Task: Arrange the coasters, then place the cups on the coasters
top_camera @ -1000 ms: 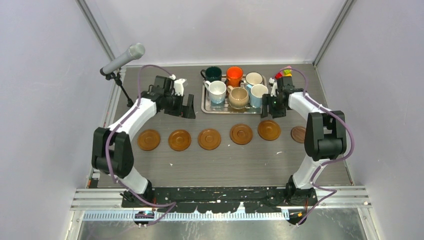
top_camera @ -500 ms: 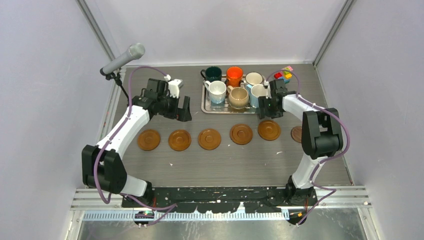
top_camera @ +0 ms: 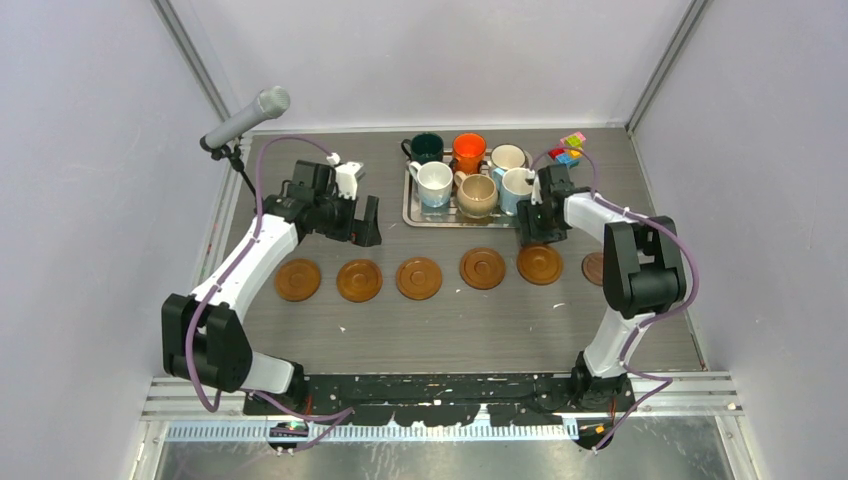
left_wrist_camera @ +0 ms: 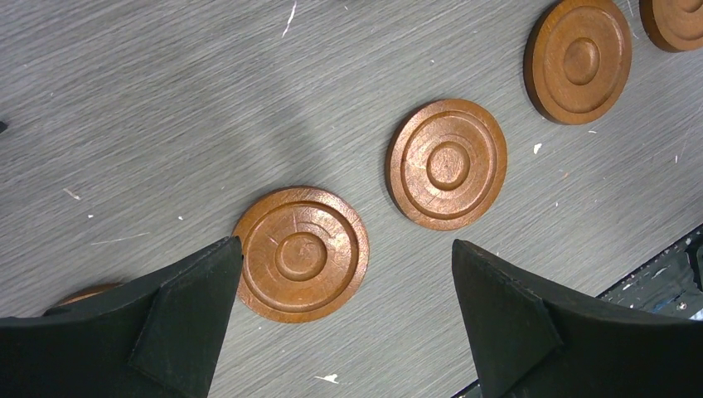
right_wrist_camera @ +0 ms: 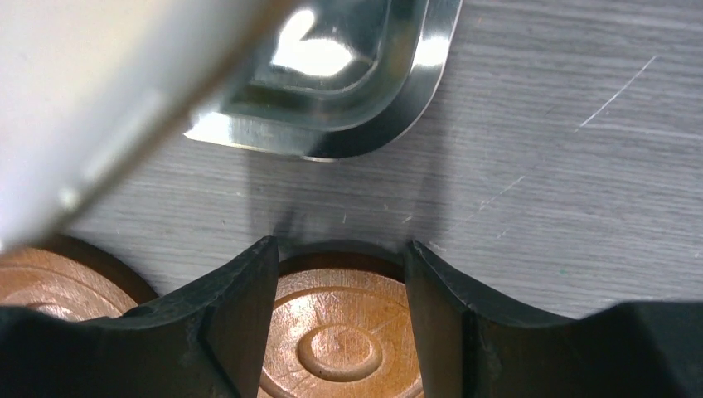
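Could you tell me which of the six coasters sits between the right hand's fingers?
The fifth coaster from the left, in front of the silver tray's right corner; the right hand's fingers flank only that one.

text: none readable | labels, brands: none legible | numbers, signs: none legible | views: all three
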Controlling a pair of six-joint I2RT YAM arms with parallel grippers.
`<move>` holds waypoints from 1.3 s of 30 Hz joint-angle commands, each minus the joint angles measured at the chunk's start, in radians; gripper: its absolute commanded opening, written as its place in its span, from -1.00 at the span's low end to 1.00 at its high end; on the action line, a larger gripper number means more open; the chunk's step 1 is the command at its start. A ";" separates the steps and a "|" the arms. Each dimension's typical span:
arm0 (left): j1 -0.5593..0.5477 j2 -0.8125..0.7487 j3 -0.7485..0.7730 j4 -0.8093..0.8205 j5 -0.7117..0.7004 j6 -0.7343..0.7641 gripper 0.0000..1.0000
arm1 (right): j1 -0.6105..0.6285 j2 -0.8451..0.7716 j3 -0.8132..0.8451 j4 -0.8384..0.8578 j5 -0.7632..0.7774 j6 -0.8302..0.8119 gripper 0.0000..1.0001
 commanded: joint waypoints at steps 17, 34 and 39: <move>0.004 -0.017 0.004 -0.003 0.005 0.058 0.99 | 0.002 -0.160 0.142 -0.162 -0.099 -0.084 0.27; -0.014 0.391 0.488 -0.234 0.265 0.798 0.96 | -0.028 -0.225 0.248 -0.284 -0.412 -0.111 0.27; -0.026 0.553 0.656 -0.208 0.292 0.949 0.91 | -0.175 -0.296 0.179 -0.309 -0.537 -0.129 0.27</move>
